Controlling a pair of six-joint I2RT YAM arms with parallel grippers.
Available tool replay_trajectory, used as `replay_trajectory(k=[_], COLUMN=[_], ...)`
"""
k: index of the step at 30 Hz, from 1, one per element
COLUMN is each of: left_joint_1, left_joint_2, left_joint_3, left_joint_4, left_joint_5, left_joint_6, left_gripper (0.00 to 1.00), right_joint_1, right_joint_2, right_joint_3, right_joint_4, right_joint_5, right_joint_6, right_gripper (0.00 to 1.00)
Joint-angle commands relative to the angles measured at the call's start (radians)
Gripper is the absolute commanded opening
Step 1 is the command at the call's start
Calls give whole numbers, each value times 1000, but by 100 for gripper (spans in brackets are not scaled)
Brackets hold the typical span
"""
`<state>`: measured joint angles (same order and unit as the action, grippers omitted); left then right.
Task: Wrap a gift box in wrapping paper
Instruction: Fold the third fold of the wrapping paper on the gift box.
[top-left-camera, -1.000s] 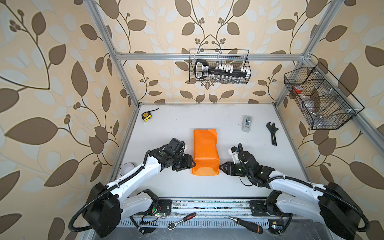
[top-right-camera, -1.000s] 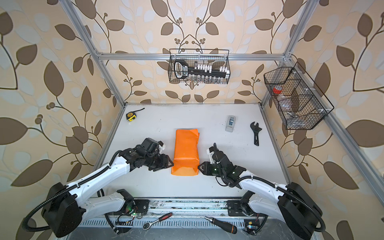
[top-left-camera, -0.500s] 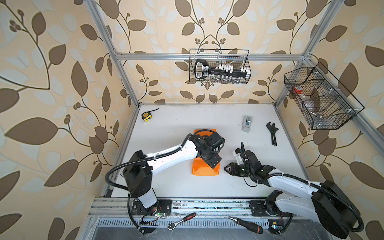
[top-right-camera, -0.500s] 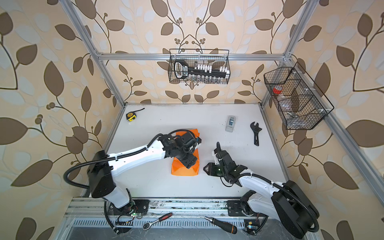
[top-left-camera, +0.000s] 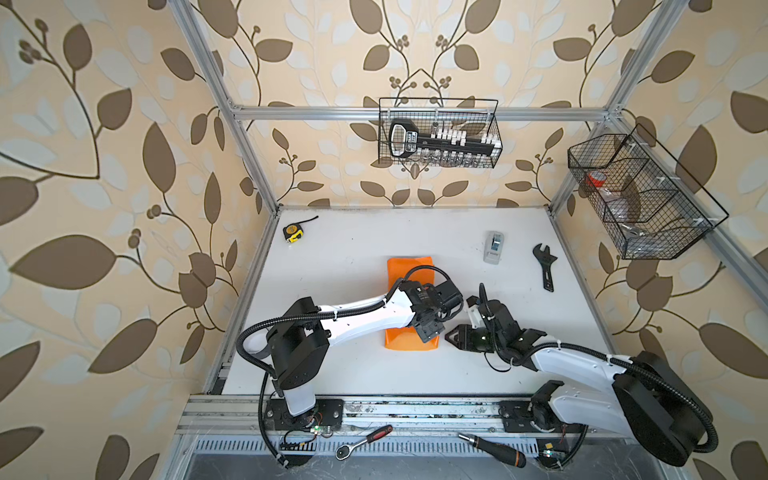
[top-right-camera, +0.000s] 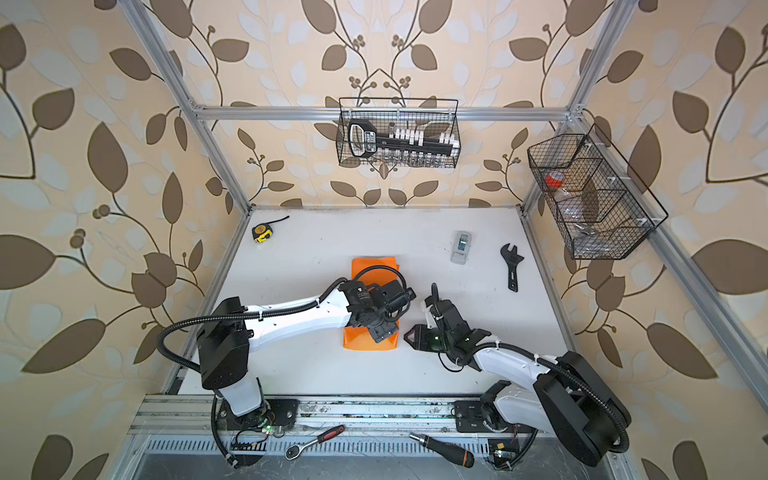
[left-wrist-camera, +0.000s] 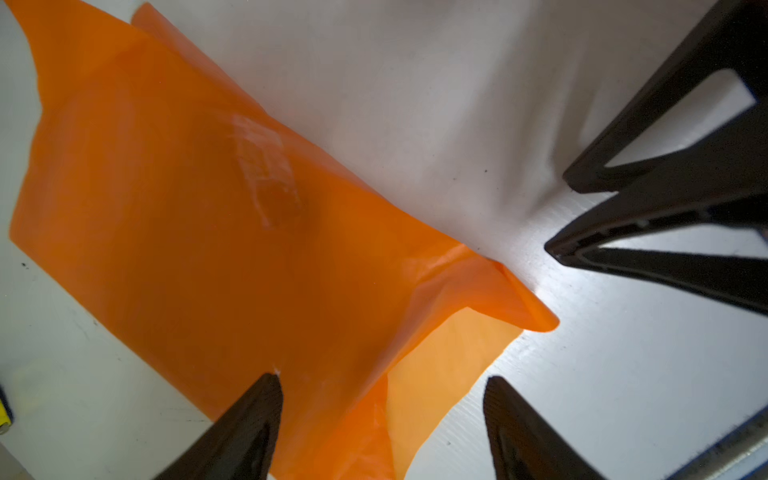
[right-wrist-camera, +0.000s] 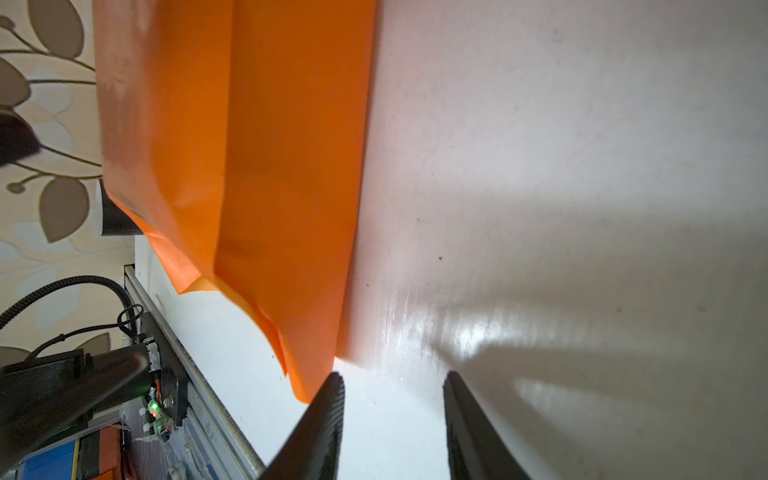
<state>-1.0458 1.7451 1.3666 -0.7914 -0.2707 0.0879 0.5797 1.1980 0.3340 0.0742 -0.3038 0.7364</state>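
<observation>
The orange wrapping paper (top-left-camera: 409, 270) lies folded into a long parcel in the middle of the white table, seen in both top views (top-right-camera: 374, 266). A strip of clear tape (left-wrist-camera: 266, 166) sits on its top. The gift box is hidden under the paper. My left gripper (top-left-camera: 430, 332) hangs over the parcel's near end; in the left wrist view it (left-wrist-camera: 380, 380) is open, with loose paper flaps (left-wrist-camera: 449, 365) below the gap. My right gripper (top-left-camera: 449, 336) sits low just right of that end, open and empty (right-wrist-camera: 392, 376), one fingertip (right-wrist-camera: 332, 390) beside the paper corner (right-wrist-camera: 305, 390).
A grey tape dispenser (top-left-camera: 493, 247) and a black wrench (top-left-camera: 546, 266) lie at the back right, a yellow tape measure (top-left-camera: 293, 232) at the back left. Wire baskets hang on the back wall (top-left-camera: 438, 133) and right wall (top-left-camera: 640, 195). A ratchet (top-left-camera: 365, 440) and screwdriver (top-left-camera: 494, 449) lie by the front rail.
My left arm has swung from the parcel's left side across onto its near end, and its jaws have widened. The right gripper has stayed almost where it was.
</observation>
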Motion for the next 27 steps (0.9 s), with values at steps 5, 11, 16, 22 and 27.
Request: replay_trajectory(k=[5, 11, 16, 22, 27], left_joint_1=[25, 49, 52, 52, 52], left_joint_2=[31, 49, 52, 52, 40], left_joint_3=[49, 28, -9, -70, -124], left_joint_4=[-4, 38, 59, 76, 105], left_joint_5=[37, 56, 66, 74, 67], left_joint_6=[56, 32, 12, -23, -54], left_gripper=[80, 76, 73, 68, 63], right_joint_1=[-3, -3, -4, -4, -4], right_joint_2=[-4, -8, 6, 67, 150], right_joint_3=[-21, -20, -12, 2, 37], right_joint_4=[20, 19, 38, 108, 177], right_joint_5=[-17, -9, 0, 5, -11], right_joint_6=[14, 17, 26, 50, 75], right_gripper=[41, 38, 34, 28, 22])
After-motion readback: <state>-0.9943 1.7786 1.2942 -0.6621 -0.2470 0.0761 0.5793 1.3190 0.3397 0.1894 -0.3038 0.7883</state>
